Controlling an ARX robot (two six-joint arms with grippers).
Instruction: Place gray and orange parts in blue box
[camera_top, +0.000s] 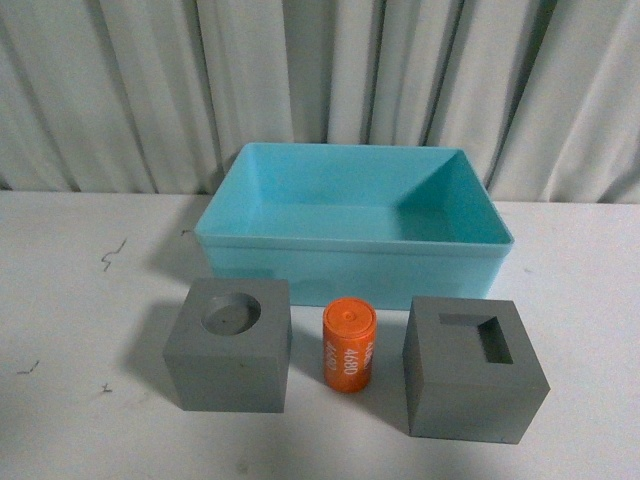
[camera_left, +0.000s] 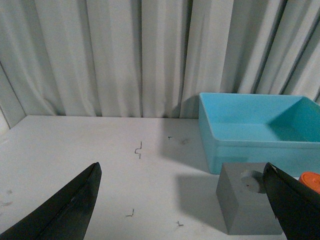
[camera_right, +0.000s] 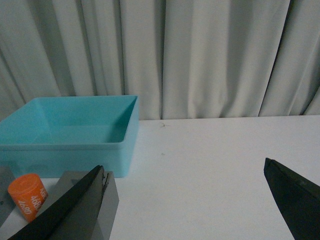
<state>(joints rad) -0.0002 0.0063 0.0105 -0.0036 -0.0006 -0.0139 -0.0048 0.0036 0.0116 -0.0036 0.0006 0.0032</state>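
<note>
The turquoise blue box (camera_top: 352, 250) stands empty at the back middle of the white table. In front of it sit three parts in a row: a gray cube with a round recess (camera_top: 230, 345) on the left, an orange cylinder with white digits (camera_top: 348, 345) in the middle, and a gray cube with a rectangular slot (camera_top: 472, 368) on the right. Neither arm shows in the front view. My left gripper (camera_left: 182, 200) is open over bare table, left of the recessed cube (camera_left: 247, 205). My right gripper (camera_right: 185, 197) is open, right of the slotted cube (camera_right: 107, 205).
A pleated white curtain (camera_top: 320, 80) closes off the back of the table. Small dark scuff marks (camera_top: 112, 255) dot the table surface on the left. Open table surface (camera_right: 215, 160) lies to the right of the box.
</note>
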